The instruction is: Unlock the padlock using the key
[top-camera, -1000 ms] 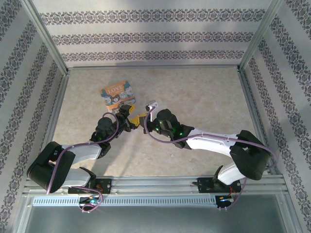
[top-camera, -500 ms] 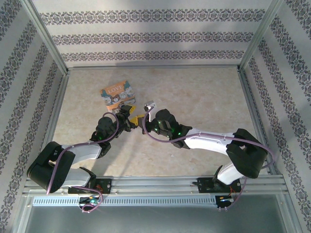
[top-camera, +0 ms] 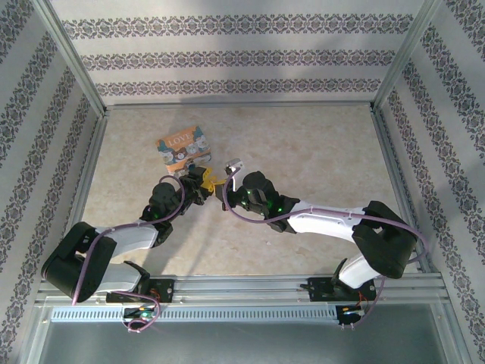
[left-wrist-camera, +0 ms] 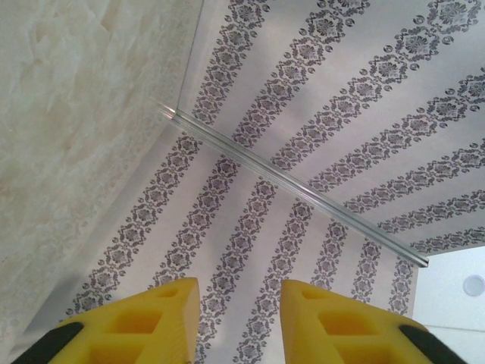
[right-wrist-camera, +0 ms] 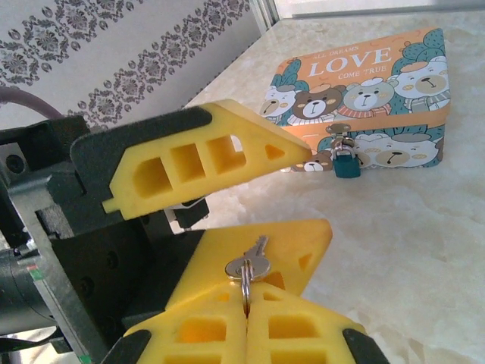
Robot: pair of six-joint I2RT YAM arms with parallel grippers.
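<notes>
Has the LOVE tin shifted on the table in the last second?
No. In the top view, the tin keeps the same gap and angle to the left rail.

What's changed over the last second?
The right hand, shut on the key, edged slightly left toward the open left hand. Nothing was picked up or let go. The box and its padlock stayed put.

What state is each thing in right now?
padlock: shackle closed, hanging on the box's clasp, no key in it.
key: pinched in the right gripper, apart from the padlock.
box: lid shut.
left gripper: open, empty.
right gripper: shut on the key.
</notes>
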